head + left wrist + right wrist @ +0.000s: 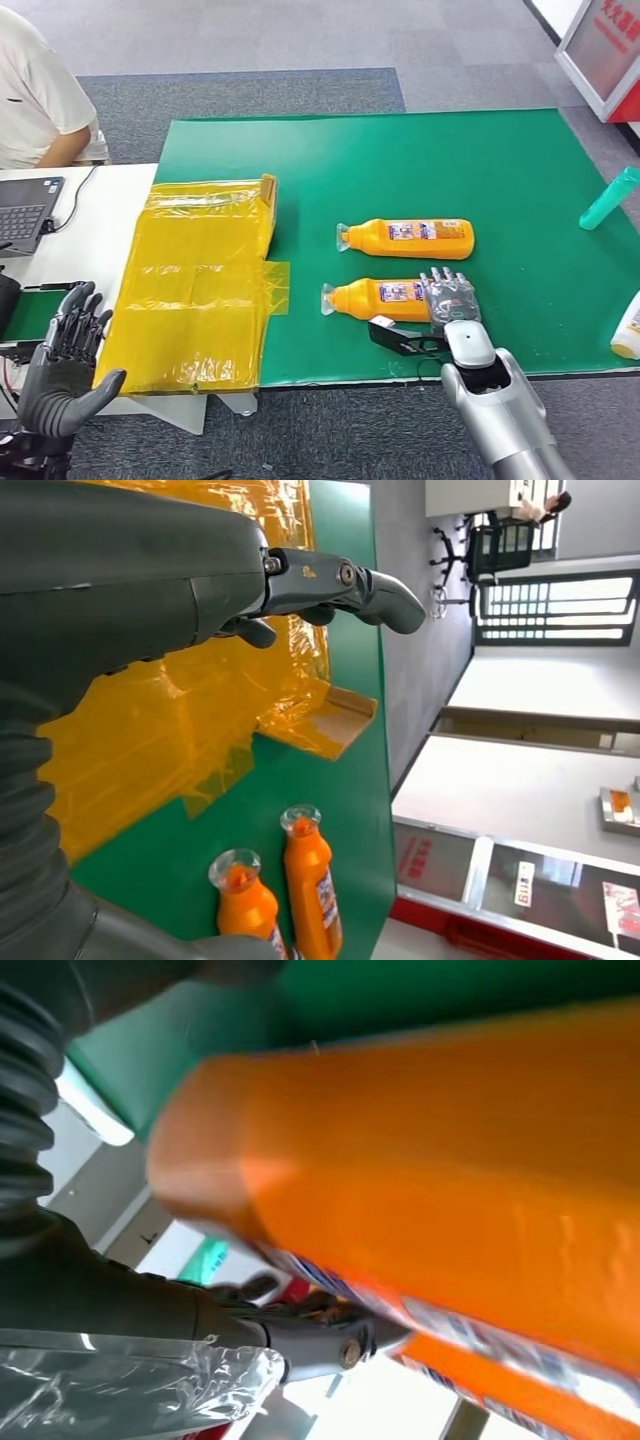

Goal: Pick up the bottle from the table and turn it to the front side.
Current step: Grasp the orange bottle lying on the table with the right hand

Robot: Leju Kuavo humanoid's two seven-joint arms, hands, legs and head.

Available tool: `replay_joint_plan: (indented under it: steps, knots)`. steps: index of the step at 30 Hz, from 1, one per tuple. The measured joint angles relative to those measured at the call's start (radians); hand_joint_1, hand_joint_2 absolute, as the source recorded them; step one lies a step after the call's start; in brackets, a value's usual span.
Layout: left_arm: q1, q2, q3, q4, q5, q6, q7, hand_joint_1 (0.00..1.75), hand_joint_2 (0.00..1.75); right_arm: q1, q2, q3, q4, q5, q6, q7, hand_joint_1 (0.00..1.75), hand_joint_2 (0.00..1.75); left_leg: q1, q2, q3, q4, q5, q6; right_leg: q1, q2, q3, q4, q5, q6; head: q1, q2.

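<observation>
The nearer orange bottle (377, 298) lies on its side on the green mat (513, 180) near the counter's front edge, cap pointing toward the yellow bag (196, 290). The right hand (451, 300) is wrapped over its base end, fingers curled on it, probably so it can lift and roll it label-forward. A second orange bottle (411, 238) lies just behind, apart. The left hand (68, 350) hangs off to the side, fingers spread, holding nothing, likely just staying clear.
</observation>
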Motion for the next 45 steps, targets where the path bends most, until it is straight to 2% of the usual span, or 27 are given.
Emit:
replay_joint_plan:
  steps: [9,14,15,18,19,25,30,35,38,41,45]
  knots:
    - [-0.001,0.025,-0.028,0.021,0.007,0.001,-0.004,0.0,1.75,-0.108,-0.01,0.068,0.179,0.0,-0.006,-0.012,0.0,1.75,0.0,0.0,0.007,0.0,0.0,0.0,0.0,0.0,0.007,-0.001,0.0,0.0,0.0,0.0]
    - [0.0,0.031,-0.037,0.027,0.007,0.002,-0.008,0.0,1.75,-0.134,-0.01,0.088,0.222,0.0,-0.008,-0.014,0.0,1.75,0.0,0.0,0.012,0.0,0.0,0.0,0.0,0.0,0.01,-0.001,0.001,-0.001,0.0,0.0]
    - [0.0,0.032,-0.037,0.027,0.007,0.002,-0.008,0.0,1.75,-0.138,-0.01,0.09,0.228,0.0,-0.008,-0.015,0.15,1.75,0.0,0.0,0.012,0.0,0.0,0.0,0.0,0.0,0.01,-0.001,0.001,-0.001,0.0,0.0]
    - [0.0,0.033,-0.04,0.029,0.007,0.008,-0.009,0.0,1.75,-0.146,-0.01,0.093,0.243,0.0,-0.008,-0.025,1.45,1.75,0.0,0.0,0.014,0.0,0.0,0.001,0.0,0.0,0.01,-0.001,0.001,-0.001,0.0,0.0]
    - [0.001,0.034,-0.042,0.029,0.007,0.011,-0.009,0.0,1.75,-0.149,-0.01,0.095,0.249,0.0,-0.008,-0.028,1.74,1.75,0.0,0.0,0.015,0.0,0.0,0.001,0.0,0.0,0.011,-0.001,0.001,-0.001,0.0,0.0]
    - [0.003,0.037,-0.046,0.033,0.01,0.016,-0.009,0.0,1.75,-0.154,-0.008,0.089,0.273,-0.001,-0.021,-0.059,1.75,1.75,0.0,0.0,0.014,0.0,0.002,0.001,0.0,0.0,0.014,-0.001,0.004,0.0,0.0,0.0]
    - [0.003,0.042,-0.049,0.037,0.01,0.017,-0.014,0.0,1.75,-0.152,0.009,0.035,0.261,-0.008,-0.025,-0.117,1.75,1.75,0.0,0.0,0.014,0.0,0.002,0.001,0.0,0.0,0.014,-0.001,0.003,0.0,0.0,0.0]
    - [0.003,0.042,-0.051,0.038,0.01,0.018,-0.016,0.0,1.75,-0.122,0.027,-0.011,0.207,-0.025,-0.033,-0.161,1.75,1.75,0.0,0.0,0.013,0.0,0.001,0.001,0.0,0.0,0.012,-0.001,0.003,0.0,0.0,0.0]
    - [0.006,0.041,-0.052,0.038,0.006,0.019,-0.016,0.0,1.75,-0.068,0.038,-0.023,0.128,-0.047,-0.056,-0.192,1.75,1.75,0.0,0.0,0.009,0.0,0.001,0.001,0.0,0.0,0.01,-0.001,0.003,0.001,0.0,0.0]
    - [0.015,0.035,-0.05,0.038,0.0,0.017,-0.016,0.0,1.75,0.016,0.057,-0.028,0.0,-0.133,-0.064,-0.242,1.75,1.75,0.0,0.0,0.005,0.0,0.001,0.001,0.0,0.0,0.006,0.0,0.002,0.001,0.0,0.0]
    - [0.021,0.023,-0.048,0.036,-0.004,0.01,-0.016,0.0,1.75,0.126,0.08,-0.026,-0.184,-0.347,-0.052,-0.306,1.75,1.75,0.0,0.0,0.001,0.0,0.001,0.001,0.0,0.0,0.002,0.0,0.0,0.001,0.0,0.0]
